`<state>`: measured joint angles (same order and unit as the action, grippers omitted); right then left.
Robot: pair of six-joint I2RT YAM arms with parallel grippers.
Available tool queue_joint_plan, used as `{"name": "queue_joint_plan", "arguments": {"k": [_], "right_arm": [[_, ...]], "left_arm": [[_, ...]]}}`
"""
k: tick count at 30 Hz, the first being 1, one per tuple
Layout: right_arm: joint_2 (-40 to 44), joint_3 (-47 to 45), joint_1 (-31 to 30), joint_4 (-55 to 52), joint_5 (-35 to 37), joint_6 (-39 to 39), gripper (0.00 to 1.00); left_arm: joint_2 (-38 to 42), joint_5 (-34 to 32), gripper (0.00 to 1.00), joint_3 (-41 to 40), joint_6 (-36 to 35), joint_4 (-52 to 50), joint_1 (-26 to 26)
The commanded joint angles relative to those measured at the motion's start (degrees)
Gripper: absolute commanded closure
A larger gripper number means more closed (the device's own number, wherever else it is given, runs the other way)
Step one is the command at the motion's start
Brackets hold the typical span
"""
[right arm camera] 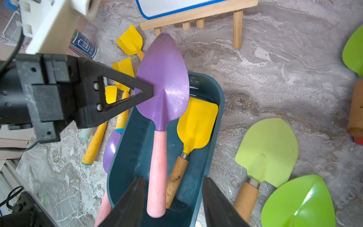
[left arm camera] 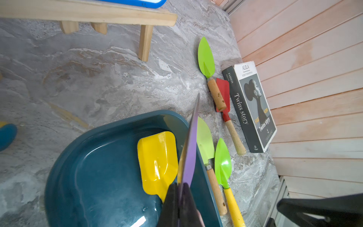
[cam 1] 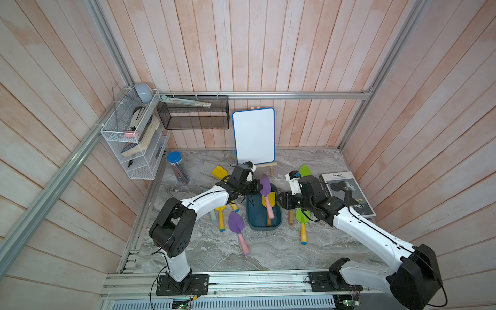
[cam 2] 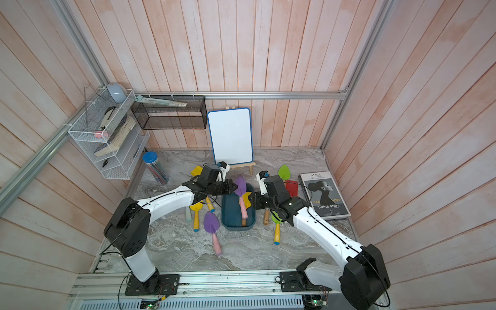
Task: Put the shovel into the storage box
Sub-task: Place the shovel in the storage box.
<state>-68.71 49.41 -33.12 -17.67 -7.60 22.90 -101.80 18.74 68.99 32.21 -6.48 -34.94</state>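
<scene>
A purple shovel [cam 1: 265, 185] with a pink handle [right arm camera: 157, 167] hangs lengthwise over the dark teal storage box [cam 1: 252, 222]. My left gripper [cam 1: 259, 188] is shut on the edge of its blade [right arm camera: 163, 78]. In the left wrist view the blade [left arm camera: 190, 157] runs edge-on out of the closed left gripper [left arm camera: 179, 186]. My right gripper [right arm camera: 173, 177] is open, both fingers to the right of the pink handle, and neither touches it. A yellow shovel [right arm camera: 196, 121] with a wooden handle lies inside the storage box [right arm camera: 133, 147].
Another purple shovel [cam 1: 236, 222] and yellow shovels [cam 1: 220, 214] lie left of the box. Green shovels [cam 1: 302, 217], a red shovel [left arm camera: 223, 94] and a book [cam 1: 346, 193] lie to its right. A whiteboard on an easel [cam 1: 253, 135] and a pencil jar [cam 1: 177, 167] stand behind.
</scene>
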Motion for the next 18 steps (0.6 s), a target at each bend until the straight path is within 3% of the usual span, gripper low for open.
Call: {"name": "queue_joint_plan", "arguments": {"k": [1,8,18], "right_arm": [[0.2,-0.7,-0.3,-0.6,0.7,0.6,0.46],[0.2,-1.0,-0.3,-0.4,0.7,0.5,0.46],[0.0,-1.3,-0.3,-0.4,0.9,0.3,0.47]], "left_arm": [[0.5,-1.3,1.00,1.9,-4.4,-2.2,0.2],[-1.2,-3.9,1.00,1.9,-7.9,-2.1,0.4],[-4.5,-1.6,1.00,1.5,-7.8,-0.5,0.5]]}}
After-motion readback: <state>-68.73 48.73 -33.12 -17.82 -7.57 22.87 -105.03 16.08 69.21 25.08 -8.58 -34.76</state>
